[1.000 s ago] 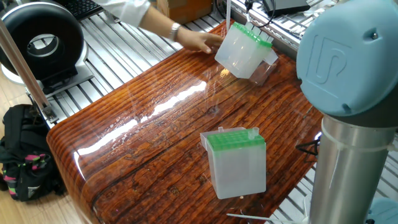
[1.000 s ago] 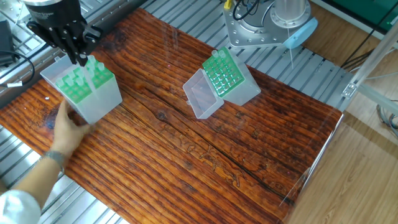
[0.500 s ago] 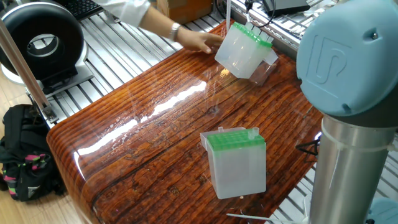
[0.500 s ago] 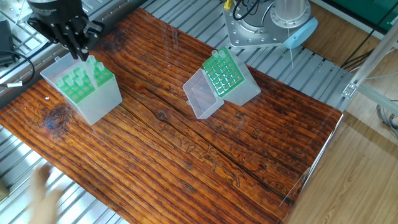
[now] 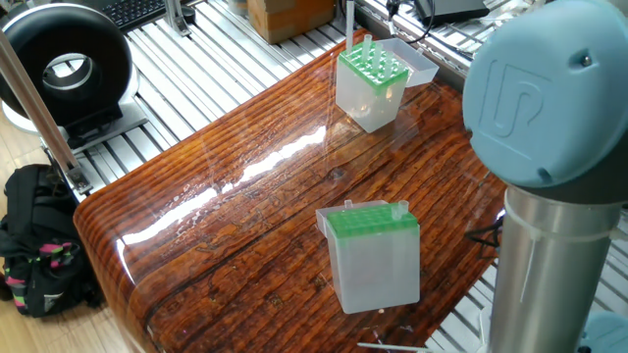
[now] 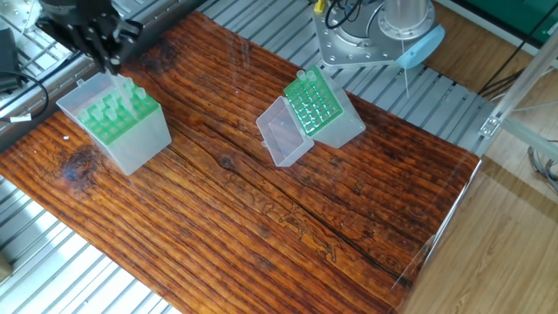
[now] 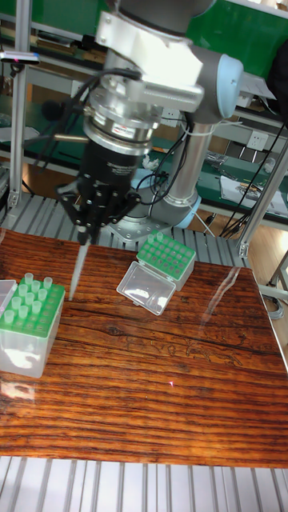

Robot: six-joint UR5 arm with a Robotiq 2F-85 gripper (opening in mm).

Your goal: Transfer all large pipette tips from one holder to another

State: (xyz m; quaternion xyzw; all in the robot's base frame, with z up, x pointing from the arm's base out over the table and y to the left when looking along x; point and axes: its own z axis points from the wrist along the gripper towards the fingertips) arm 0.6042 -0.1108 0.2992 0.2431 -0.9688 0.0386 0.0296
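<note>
Glossy striped wood covers the desk (image 6: 288, 227), which fills most of both fixed views. The arm (image 5: 549, 186) takes up the right edge of one fixed view. Two green-topped racks stand well apart: one rack (image 6: 118, 122) at the upper left of the other fixed view, with tips (image 6: 131, 94) standing in it, and a second rack (image 6: 323, 109) near the upper middle, lid open, its holes apparently empty but for two tips in a back corner. A cable tie's tail sticks out at the bottom edge of one fixed view, beside the arm's base.

The gripper (image 7: 86, 232) hangs at the left of the tall view, above the desk and just to the right of the first rack. Its jaws are clamped on one tip (image 7: 76, 268), which points down with its end clear of the wood and the rack.

The main risk, as I judge it, is the grip itself. The tip is slim, smooth and tapered, held only at its top, so a quick swing toward the second rack could tilt it or shake it free. A tilted tip would likely miss its hole, strike the green plate and bend or pop out. The racks look light, so a sideways push on insertion could also shove or tip one.
</note>
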